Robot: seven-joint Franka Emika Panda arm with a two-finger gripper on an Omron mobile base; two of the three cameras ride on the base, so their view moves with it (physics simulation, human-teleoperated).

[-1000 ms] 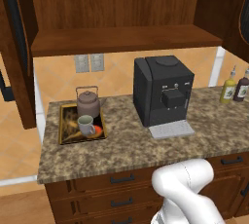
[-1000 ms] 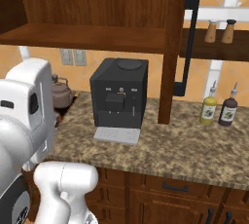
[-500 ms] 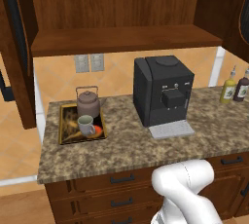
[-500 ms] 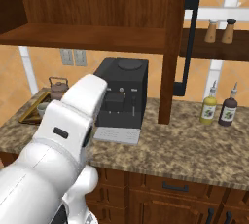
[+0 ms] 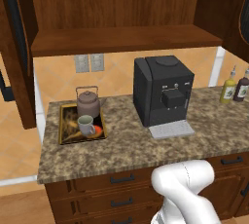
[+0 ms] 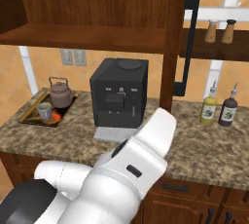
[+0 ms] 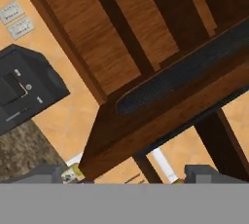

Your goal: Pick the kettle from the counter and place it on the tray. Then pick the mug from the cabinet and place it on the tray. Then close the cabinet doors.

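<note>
The kettle [image 5: 88, 102] and the mug [image 5: 86, 125] both sit on the tray [image 5: 65, 137], at the counter's [image 5: 126, 147] nine o'clock end, so closing the cabinet doors looks like what is left. In the hand view the fingers [image 7: 131, 175] stand wide with nothing between them, and the right door [image 7: 160, 106] lies just past them at twelve o'clock, its black handle [image 7: 194, 67] slanting from eight toward two o'clock. The left door [image 5: 17, 52] hangs open, well apart from the hand.
</note>
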